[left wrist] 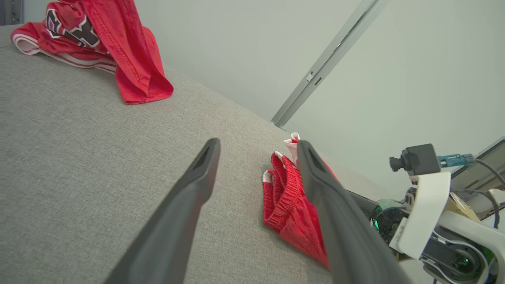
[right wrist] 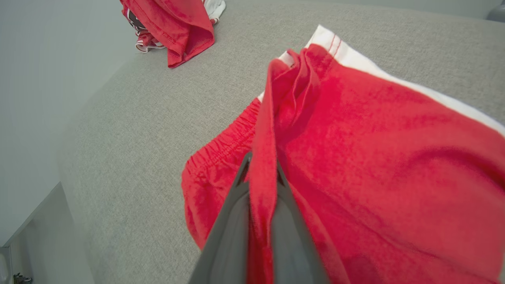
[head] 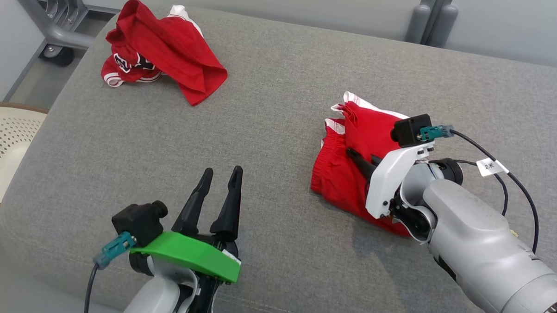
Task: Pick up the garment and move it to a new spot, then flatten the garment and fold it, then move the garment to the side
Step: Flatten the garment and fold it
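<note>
Item 1: red shorts [head: 340, 177], white-trimmed, elastic waistband, bunched in folds on the right half of the grey padded surface [head: 271, 105]
Item 2: right gripper [head: 362, 158], fingers closed on a raised fold of the red shorts
Item 3: left gripper [head: 222, 173], fingers spread apart, holding nothing, above the near edge, well apart from the shorts
Item 4: crumpled red jersey [head: 166, 50], dark lettering, far left corner
Item 5: cream perforated basket [head: 6, 137], beside the left edge

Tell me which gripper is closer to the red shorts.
Right. The right gripper is shut on a fold of the red shorts; the left gripper sits open, apart, to their left.
</note>
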